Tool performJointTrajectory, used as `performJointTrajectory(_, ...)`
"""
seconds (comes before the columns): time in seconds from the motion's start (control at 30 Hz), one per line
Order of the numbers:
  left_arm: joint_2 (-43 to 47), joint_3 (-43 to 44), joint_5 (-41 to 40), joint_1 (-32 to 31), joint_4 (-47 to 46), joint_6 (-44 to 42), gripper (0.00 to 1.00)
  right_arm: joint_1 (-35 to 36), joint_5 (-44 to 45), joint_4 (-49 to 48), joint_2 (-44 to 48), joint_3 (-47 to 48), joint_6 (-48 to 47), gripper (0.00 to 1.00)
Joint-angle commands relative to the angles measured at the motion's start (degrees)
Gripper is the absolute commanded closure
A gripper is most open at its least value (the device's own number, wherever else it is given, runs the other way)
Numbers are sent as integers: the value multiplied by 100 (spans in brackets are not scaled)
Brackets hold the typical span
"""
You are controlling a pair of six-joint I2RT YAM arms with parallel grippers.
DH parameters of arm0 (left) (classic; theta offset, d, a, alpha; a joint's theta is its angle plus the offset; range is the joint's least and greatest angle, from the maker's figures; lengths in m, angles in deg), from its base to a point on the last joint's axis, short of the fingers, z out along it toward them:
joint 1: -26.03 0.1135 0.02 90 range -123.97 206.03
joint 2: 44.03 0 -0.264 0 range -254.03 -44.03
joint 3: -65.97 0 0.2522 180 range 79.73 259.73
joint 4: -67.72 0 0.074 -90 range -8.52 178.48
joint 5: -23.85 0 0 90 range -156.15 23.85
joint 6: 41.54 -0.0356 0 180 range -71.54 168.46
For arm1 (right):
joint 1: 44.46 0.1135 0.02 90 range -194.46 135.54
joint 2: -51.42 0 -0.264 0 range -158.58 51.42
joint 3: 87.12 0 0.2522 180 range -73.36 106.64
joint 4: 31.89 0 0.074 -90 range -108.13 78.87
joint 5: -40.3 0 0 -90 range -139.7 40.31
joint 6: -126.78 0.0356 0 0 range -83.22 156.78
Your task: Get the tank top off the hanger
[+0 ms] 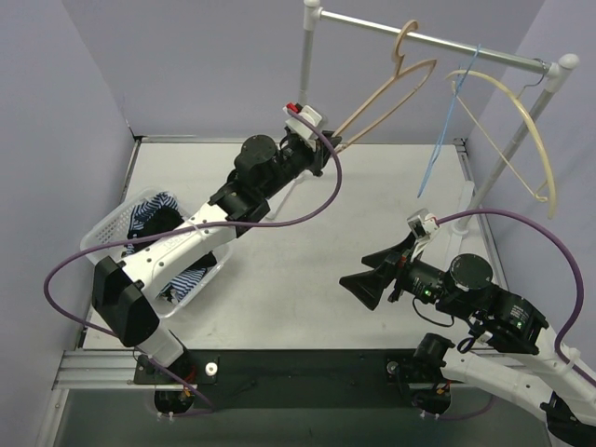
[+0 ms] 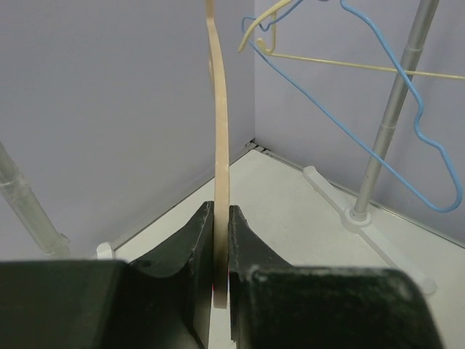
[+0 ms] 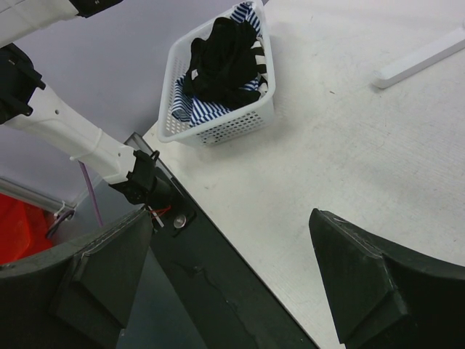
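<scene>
A bare wooden hanger (image 1: 391, 93) hangs by its hook from the rail (image 1: 438, 42). My left gripper (image 1: 328, 149) is shut on the hanger's lower end; in the left wrist view the thin wooden arm (image 2: 220, 145) stands pinched between my fingers (image 2: 220, 247). No garment is on it. A black garment (image 1: 166, 219) lies with blue-and-white striped cloth (image 1: 149, 209) in the white basket (image 1: 112, 219), and shows in the right wrist view (image 3: 221, 62). My right gripper (image 1: 358, 284) is open and empty above the table (image 3: 229, 218).
A cream hanger (image 1: 521, 121) and a blue wire hanger (image 1: 447, 121) hang on the rail at the right, also in the left wrist view (image 2: 407, 109). The rack's posts stand at the back and right. The basket (image 3: 232, 123) is at the table's left edge.
</scene>
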Motion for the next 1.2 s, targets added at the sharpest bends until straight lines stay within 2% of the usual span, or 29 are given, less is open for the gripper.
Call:
performJointTrajectory(0.0, 89, 221, -74, -80, -66, -10, 61, 52, 135, -227, 44, -32, 53, 5)
performJointTrajectory(0.07, 316, 54, -179, -71, -49, -2, 48, 52, 171, -210, 52, -41, 53, 5)
performJointTrajectory(0.1, 526, -155, -275, -80, -40, -45, 28, 52, 206, -184, 61, -59, 71, 5)
performJointTrajectory(0.13, 642, -436, -276, -80, -31, -45, 22, 52, 267, -175, 61, -76, 71, 6)
performJointTrajectory(0.3, 1547, -1167, -592, -71, 328, -63, 8, 52, 531, 176, 87, 81, 80, 5)
performJointTrajectory(0.43, 2294, -1826, -733, -80, 812, 34, 4, 61, 689, 510, 175, 187, -8, 2)
performJointTrajectory(0.57, 3276, -2486, -804, -80, 1514, 271, 3, 52, 1304, 897, 325, 284, 9, 0)
performJointTrajectory(0.73, 4166, -3057, -681, -80, 2489, 850, 3, 61, 2517, 1635, 360, 960, 299, 0)
performJointTrajectory(0.93, 5379, -3926, -443, -80, 2711, 1598, 3, 52, 2552, 1768, 474, 1224, 27, 0)
performJointTrajectory(1.17, 6259, -4095, -426, -80, 2781, 1949, 3, 52, 2535, 1820, 571, 1242, -299, 0)
